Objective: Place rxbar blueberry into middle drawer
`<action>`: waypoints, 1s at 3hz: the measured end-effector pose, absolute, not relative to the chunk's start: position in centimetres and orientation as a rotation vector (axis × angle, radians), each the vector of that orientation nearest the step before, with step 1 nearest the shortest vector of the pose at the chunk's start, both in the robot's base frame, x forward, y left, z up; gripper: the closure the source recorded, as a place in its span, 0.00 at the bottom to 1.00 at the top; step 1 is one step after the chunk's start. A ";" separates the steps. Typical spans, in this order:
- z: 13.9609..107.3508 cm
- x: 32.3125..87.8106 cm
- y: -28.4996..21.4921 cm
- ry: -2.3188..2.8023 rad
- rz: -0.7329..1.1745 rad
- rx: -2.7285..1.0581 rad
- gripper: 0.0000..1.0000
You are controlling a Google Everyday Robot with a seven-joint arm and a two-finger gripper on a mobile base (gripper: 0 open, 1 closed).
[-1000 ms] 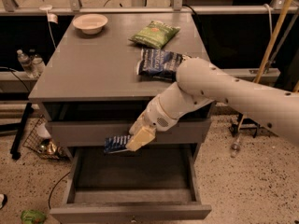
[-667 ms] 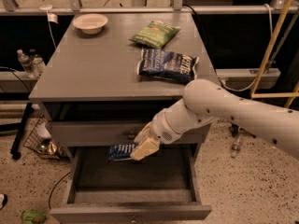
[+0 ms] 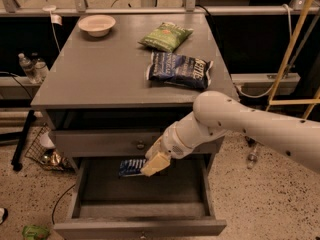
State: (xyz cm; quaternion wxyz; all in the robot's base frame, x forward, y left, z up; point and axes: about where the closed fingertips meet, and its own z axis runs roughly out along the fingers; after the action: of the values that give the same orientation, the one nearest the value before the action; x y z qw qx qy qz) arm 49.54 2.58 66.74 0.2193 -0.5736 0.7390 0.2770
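I observe the gripper (image 3: 151,165) over the open middle drawer (image 3: 140,228), its fingers clamped on the right end of the rxbar blueberry (image 3: 131,167). The bar is held above the drawer's floor. It is flat and dark blue with pale lettering, its long axis near level and its free end pointing left. The drawer is a shallow matte grey box. On the smooth grey cabinet top (image 3: 100,79) lie a crinkled dark blue chip bag (image 3: 180,70) and a green chip bag (image 3: 166,36).

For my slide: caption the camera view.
Pincer holds the rxbar blueberry over the open middle drawer.
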 end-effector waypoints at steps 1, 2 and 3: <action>63.7 49.1 1.3 2.114 0.789 -1.522 1.00; 59.9 48.5 -0.2 2.192 0.818 -1.433 1.00; 56.7 48.2 -0.9 2.252 0.841 -1.367 1.00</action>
State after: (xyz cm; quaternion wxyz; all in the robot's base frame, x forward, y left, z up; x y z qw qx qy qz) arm 48.20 -0.94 56.74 0.1869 -0.4857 0.7999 0.2987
